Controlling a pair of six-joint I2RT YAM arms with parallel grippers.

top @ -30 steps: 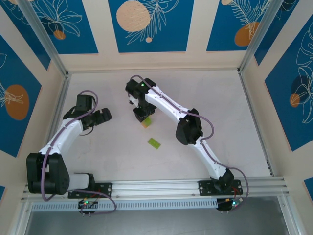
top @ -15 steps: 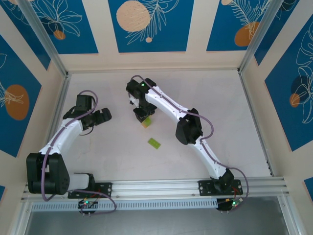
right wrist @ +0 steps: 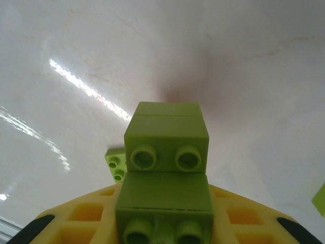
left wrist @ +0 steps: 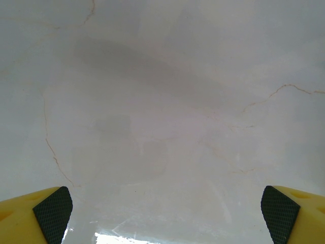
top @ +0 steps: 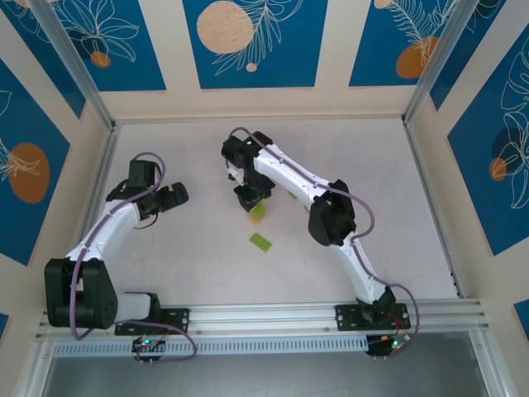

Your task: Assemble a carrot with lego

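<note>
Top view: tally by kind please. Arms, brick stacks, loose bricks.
robot arms: 2
lime-green brick stack: 1
loose lime-green bricks: 3
total: 6

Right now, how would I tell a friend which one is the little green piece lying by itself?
Find the pale table between the two black-and-white robot arms. Nearer the arm bases than the right arm's end effector, which clamps a stack of lime-green plastic bricks, lies a flat lime-green plastic rectangle. Unlike that stack, it lies low, loose and untouched.
</note>
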